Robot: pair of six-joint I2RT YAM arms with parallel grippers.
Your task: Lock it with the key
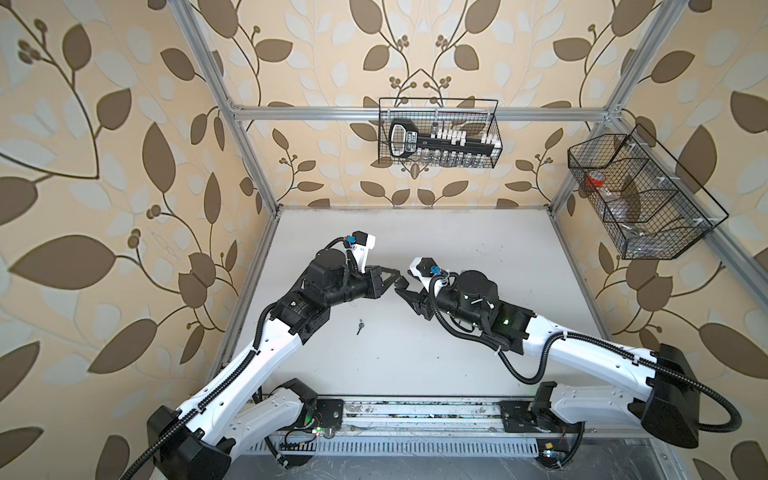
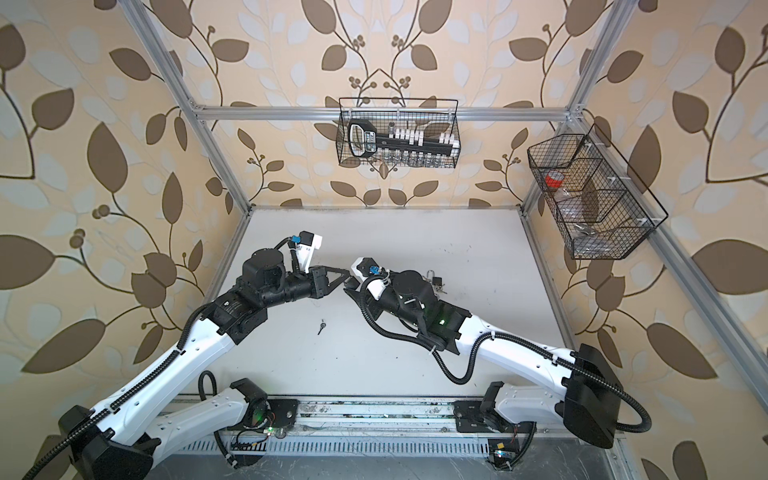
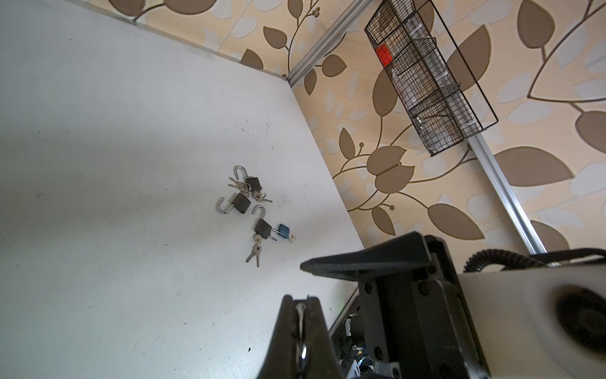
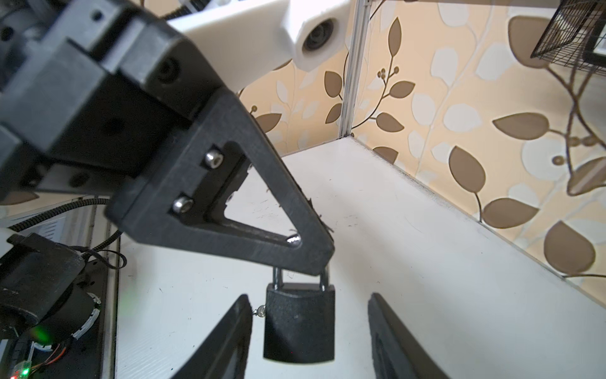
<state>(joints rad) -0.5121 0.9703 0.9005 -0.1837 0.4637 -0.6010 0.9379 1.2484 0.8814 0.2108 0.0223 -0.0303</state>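
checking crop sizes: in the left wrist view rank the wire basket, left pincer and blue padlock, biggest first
1. wire basket
2. left pincer, though nearness to the camera inflates it
3. blue padlock, clearly the smallest

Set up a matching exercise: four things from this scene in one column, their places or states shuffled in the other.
1. left end effector
2. right end effector
3. lone key
4. blue padlock

A. on the table beside open black padlocks
B. open, a finger either side of the hanging black padlock
C. shut on the hanging black padlock's shackle
D. alone on the table, apart from the locks

Pairs: 1-C, 2-B, 3-D, 4-A
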